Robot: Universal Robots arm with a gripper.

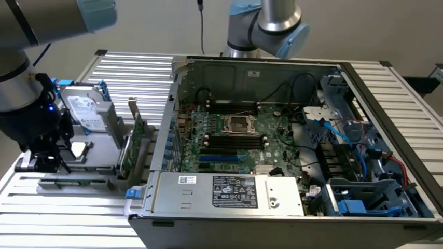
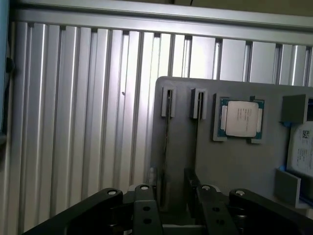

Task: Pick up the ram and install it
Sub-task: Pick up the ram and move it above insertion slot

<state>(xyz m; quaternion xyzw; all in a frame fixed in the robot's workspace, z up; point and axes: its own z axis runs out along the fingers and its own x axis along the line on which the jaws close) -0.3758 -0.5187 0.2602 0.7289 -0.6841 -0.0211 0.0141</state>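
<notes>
In the wrist view the ram (image 2: pixel 167 142) stands edge-on as a thin dark strip in a slot of the grey holder (image 2: pixel 234 166). My gripper (image 2: pixel 172 182) is lowered over its near end, and its fingers (image 2: pixel 152 182) stand apart on either side of the strip with a gap left, so it is open. A second slot (image 2: pixel 197 132) runs parallel beside it; whether a stick sits in it I cannot tell. In the exterior view my gripper (image 1: pixel 43 158) hangs low over the holder (image 1: pixel 83 179) at that view's left, beside the open computer case (image 1: pixel 173 104).
The holder also carries a processor chip (image 2: pixel 239 119), a hard drive (image 1: pixel 86 111) and an upright green expansion card (image 1: pixel 132 150). Inside the case lies the motherboard (image 1: pixel 277 148) with black memory slots (image 1: pixel 239 140) and blue slots (image 1: pixel 221 156). Ribbed aluminium table (image 2: pixel 73 122) surrounds everything.
</notes>
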